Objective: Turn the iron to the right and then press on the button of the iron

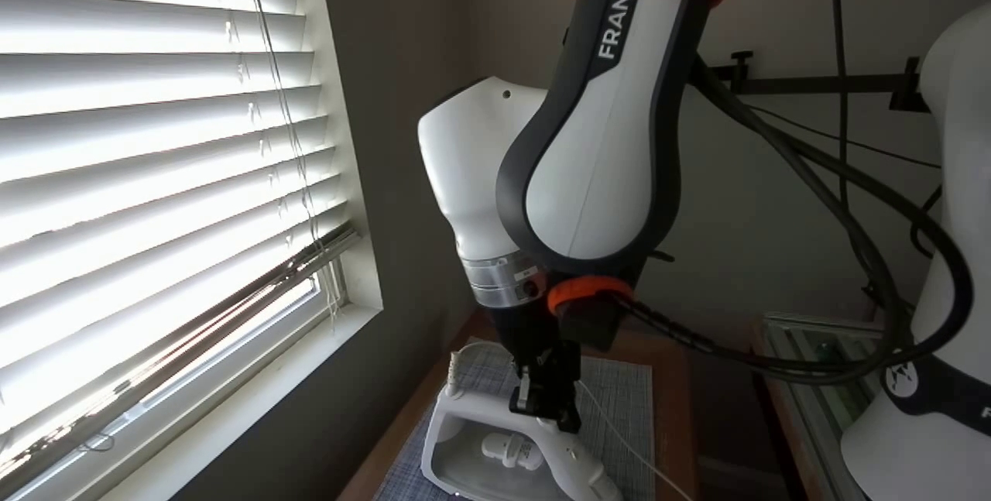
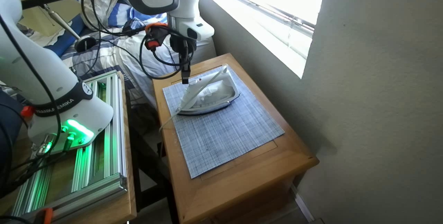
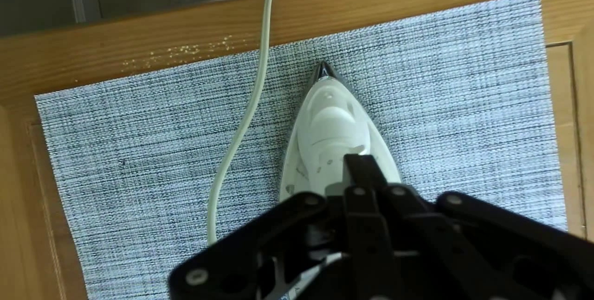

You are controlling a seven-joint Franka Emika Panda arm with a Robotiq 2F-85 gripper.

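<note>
With the gripper closed and empty over the handle of the iron, which sits on the mat, we judge pressing the step in hand, calling next for a downward push (the button and any contact we cannot make out).

1. The iron is resting on a woven placemat.
2. The gripper is pointing down at the iron's handle.
3. Brightly backlit blinds are hanging near the table.
</note>
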